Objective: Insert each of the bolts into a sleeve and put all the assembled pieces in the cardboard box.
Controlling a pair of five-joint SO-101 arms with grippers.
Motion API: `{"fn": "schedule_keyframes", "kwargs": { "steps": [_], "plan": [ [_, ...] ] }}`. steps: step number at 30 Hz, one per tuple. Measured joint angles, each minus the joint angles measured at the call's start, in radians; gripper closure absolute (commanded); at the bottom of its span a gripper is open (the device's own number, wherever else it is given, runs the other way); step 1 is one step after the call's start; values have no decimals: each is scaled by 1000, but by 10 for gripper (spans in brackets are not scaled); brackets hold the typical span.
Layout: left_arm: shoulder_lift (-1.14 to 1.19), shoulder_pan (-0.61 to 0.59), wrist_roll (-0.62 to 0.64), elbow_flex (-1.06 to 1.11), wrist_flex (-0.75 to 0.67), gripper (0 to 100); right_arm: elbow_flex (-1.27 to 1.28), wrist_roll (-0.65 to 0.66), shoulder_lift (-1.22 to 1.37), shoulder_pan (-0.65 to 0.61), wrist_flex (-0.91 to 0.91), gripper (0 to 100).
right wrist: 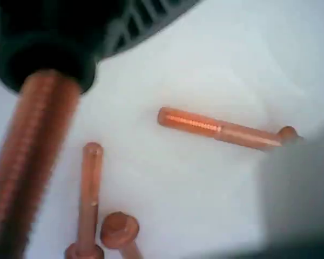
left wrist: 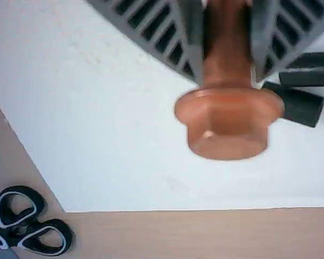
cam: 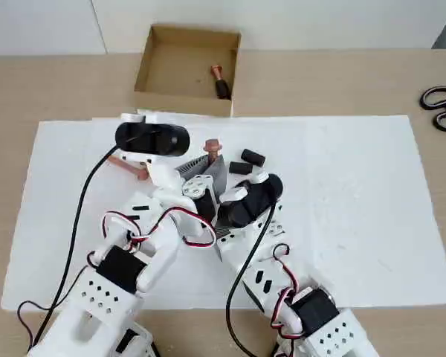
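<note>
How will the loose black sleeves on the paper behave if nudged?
The black sleeves look like short cylinders lying on their sides, so they would probably roll. Small, they likely weigh little and may skid on the paper.

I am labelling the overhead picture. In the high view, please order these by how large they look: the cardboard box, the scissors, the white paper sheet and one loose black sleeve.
1. white paper sheet
2. cardboard box
3. scissors, though the picture's edge cuts them off
4. loose black sleeve
</note>
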Motion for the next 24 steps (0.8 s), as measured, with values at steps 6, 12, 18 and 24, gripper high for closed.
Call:
{"fn": "schedule_keyframes", "kwargs": {
  "steps": [6, 12, 18, 24],
  "plan": [
    [-6, 28, -8, 23, -5, 994, 0, 0, 0, -2, 0, 995],
    [-6, 34, -8, 23, -5, 994, 0, 0, 0, 2, 0, 995],
    [-9, 34, -9, 40, -5, 994, 5, 0, 2, -2, 0, 995],
    [-11, 34, -9, 38, 34, 994, 6, 0, 2, -3, 0, 995]
  ]
}}
